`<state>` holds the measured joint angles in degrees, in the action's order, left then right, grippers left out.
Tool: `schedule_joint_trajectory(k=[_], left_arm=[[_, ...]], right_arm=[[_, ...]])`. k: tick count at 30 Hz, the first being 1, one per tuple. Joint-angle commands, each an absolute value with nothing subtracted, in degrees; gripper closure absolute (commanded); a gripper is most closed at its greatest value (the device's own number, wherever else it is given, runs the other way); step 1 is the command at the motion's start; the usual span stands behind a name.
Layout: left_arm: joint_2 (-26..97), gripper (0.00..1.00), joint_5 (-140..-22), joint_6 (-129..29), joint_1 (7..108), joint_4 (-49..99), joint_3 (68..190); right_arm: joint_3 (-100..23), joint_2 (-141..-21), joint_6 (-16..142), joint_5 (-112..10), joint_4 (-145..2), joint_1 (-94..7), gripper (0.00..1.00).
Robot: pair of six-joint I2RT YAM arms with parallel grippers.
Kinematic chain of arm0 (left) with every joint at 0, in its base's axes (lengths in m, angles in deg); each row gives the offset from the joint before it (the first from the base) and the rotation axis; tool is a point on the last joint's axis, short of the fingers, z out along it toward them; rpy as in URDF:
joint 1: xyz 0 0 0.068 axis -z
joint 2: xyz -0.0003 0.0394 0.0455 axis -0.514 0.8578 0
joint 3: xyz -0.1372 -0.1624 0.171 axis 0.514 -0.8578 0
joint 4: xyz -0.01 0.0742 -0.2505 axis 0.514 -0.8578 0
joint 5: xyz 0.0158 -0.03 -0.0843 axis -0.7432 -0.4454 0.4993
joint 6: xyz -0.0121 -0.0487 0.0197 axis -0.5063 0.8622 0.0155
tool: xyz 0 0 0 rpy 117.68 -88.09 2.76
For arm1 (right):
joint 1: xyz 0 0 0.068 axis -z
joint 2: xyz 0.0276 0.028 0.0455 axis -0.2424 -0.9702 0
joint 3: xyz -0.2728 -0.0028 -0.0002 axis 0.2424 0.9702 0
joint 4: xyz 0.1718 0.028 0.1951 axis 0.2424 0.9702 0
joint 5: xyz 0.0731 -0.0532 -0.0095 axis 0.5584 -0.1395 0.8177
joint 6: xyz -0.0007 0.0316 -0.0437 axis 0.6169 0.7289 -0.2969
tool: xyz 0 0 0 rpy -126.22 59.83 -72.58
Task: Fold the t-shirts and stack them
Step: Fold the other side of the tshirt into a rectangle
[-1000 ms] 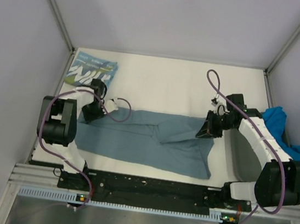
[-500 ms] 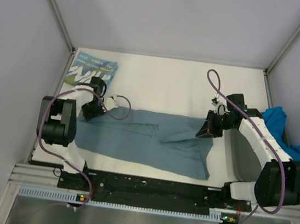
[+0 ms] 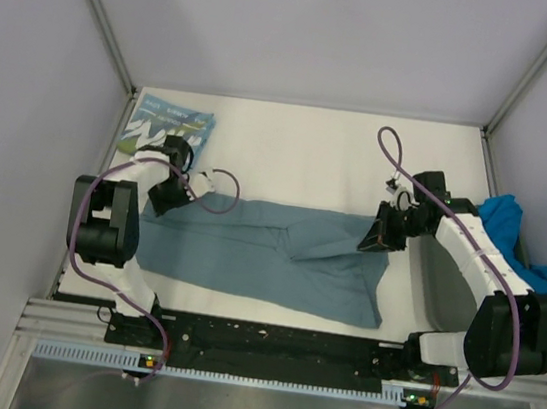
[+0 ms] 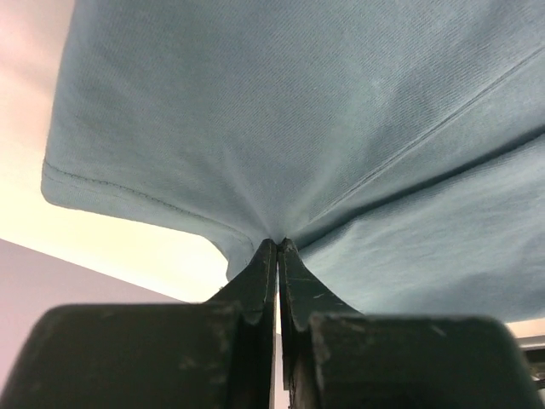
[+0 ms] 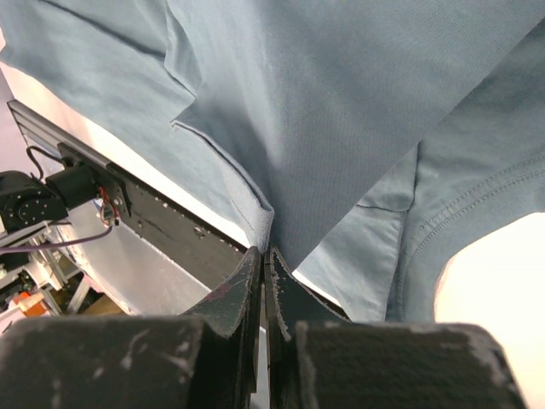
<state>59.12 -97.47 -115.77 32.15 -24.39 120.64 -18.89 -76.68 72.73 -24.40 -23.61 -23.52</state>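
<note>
1. Here, the slate-teal shirt (image 3: pixel 276 263) lies spread on the table (image 3: pixel 300 153), stretched between the two grippers.
2. The left gripper (image 3: pixel 166 199) is clamped on the shirt's far left edge, with cloth pinched between its closed tips.
3. The right gripper (image 3: pixel 378 238) is clamped on a fold at the shirt's far right edge.
4. Both arms bend outward at the elbow, with the grippers low at the cloth.
5. The folded NIH shirt (image 3: pixel 170 127) sits in the far left corner, near the left gripper. The bright blue shirt (image 3: pixel 508 220) is bunched at the right edge.
</note>
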Motion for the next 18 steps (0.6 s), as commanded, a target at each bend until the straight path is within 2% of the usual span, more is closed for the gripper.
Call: schedule_joint_trajectory(k=[1,9,18], left_arm=[[56.49,1.00,-96.79,-115.52,31.81,-26.72,123.71],[55.44,1.00,-102.42,-116.40,31.72,-27.68,128.99],[55.78,1.00,-106.29,-118.68,31.29,-27.86,128.20]], right_arm=[[-19.92,-75.19,72.21,-24.05,-23.70,-23.17,1.00],[-22.38,-71.85,71.77,-23.00,-18.34,-23.17,1.00],[-18.79,-67.28,72.74,-19.58,-14.64,-23.17,1.00]])
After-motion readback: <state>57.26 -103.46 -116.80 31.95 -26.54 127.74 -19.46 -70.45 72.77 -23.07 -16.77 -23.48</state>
